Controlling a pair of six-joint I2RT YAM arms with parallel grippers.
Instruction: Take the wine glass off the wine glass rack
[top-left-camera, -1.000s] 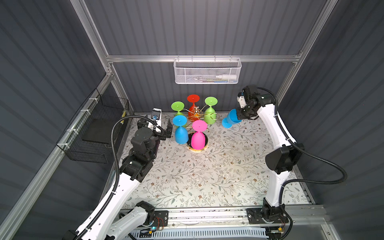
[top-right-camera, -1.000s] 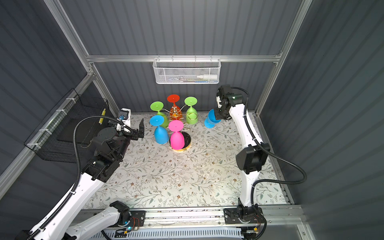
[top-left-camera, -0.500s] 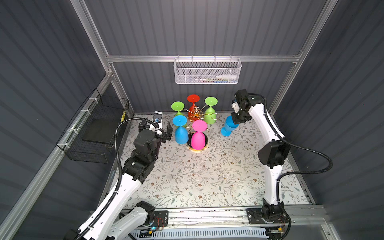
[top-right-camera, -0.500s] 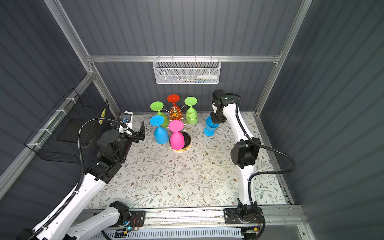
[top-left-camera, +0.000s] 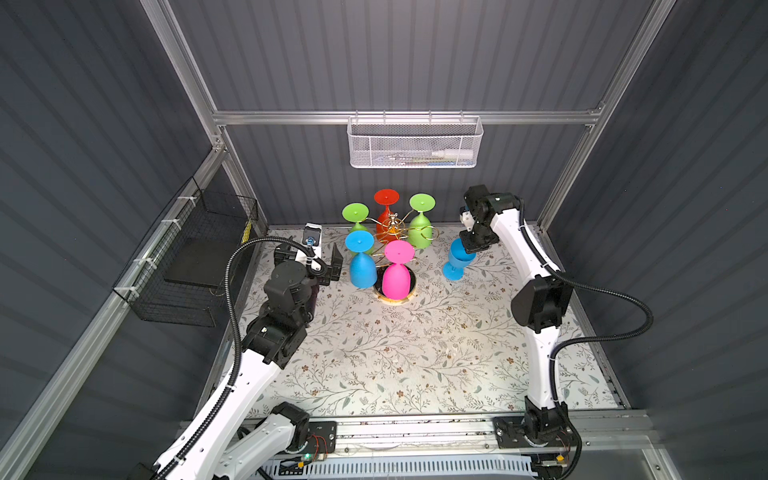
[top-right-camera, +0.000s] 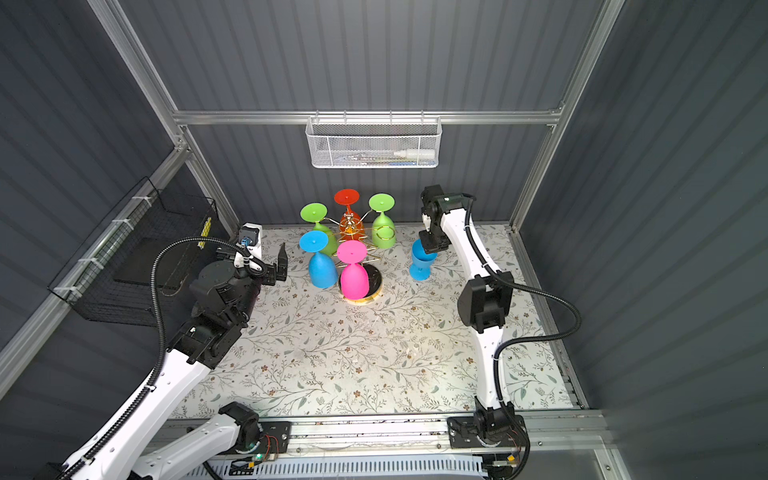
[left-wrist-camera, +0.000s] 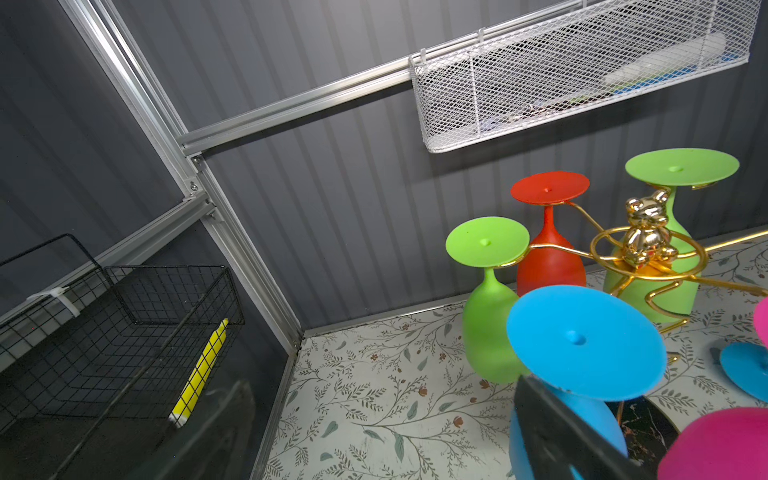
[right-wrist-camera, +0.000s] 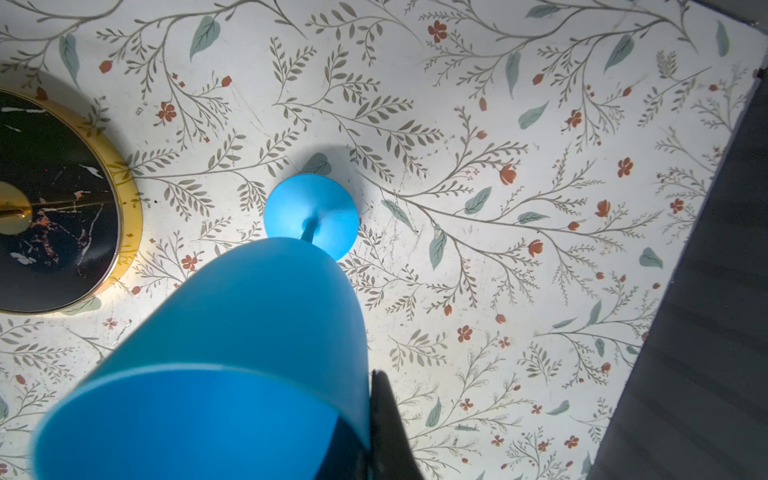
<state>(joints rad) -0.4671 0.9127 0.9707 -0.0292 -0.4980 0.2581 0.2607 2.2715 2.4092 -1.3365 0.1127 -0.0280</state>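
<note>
At 3 o'clock of the wine glass rack (top-left-camera: 392, 227) | right gripper (top-left-camera: 468, 246) was clamped on the rim of the upright blue wine glass (top-left-camera: 458, 262) | its foot sat low over the surface (top-left-camera: 415, 353), contact unclear, likely to stand it clear of the rack | left gripper (top-left-camera: 311, 259) stood with jaws apart at 9 o'clock, beside the hanging blue glass (top-left-camera: 362, 268), probably lined up for it

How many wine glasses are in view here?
6. Five hang upside down on the wine glass rack: left green glass, red glass, right green glass, blue glass, pink glass. The second blue glass is upright beside the rack, rim gripped by the right gripper. None appears hidden.
</note>
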